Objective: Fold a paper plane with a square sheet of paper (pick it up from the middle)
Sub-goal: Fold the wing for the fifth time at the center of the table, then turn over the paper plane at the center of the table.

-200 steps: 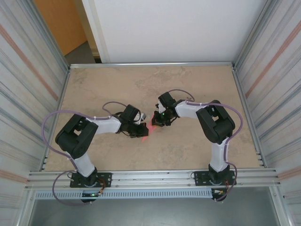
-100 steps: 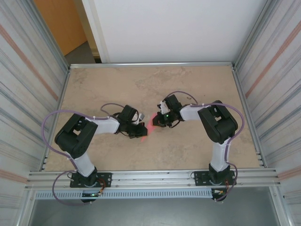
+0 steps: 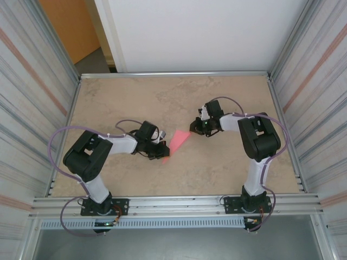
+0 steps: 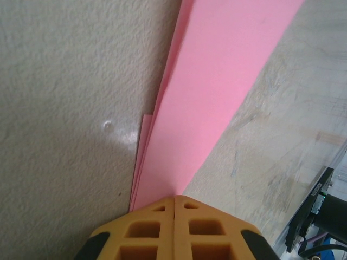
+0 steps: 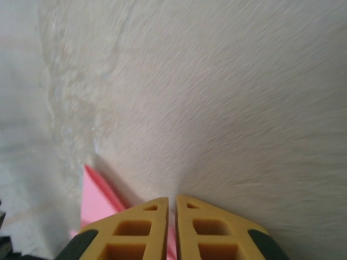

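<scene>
Yellow, honeycomb-ribbed fingers (image 4: 146,230) of your left gripper (image 4: 174,201) are pressing flat together on the near end of the slim, pointed pink-red paper plane (image 4: 217,92). That pinched end is disappearing between them, so you cannot tell how deep the grip is reaching.

From the left wrist, the plane is running away from the fingers as a long pink band. Its stacked layers are showing as thin edges along the left side, and its far end is being cut off by the top of the frame. A dark piece of hardware (image 4: 320,216) is poking in at the lower right corner, too blurred and cropped to identify.

From above, the plane is stretching over the beige, stone-patterned table (image 3: 227,168) between the two grippers, with its tip at the left gripper and its broad end pointing toward the right one. Whether it is resting on the table or hanging just off it is hard to make out.

Farther out, your right gripper (image 5: 172,201) is sitting just beside that broad end. Its yellow fingers (image 5: 141,227) are drawn almost together, leaving only a thin slit. A pink corner is peeking out at their lower left and a sliver is showing through the slit. The rest of the plane is hiding behind them, and the table beyond is looking smeared.
</scene>
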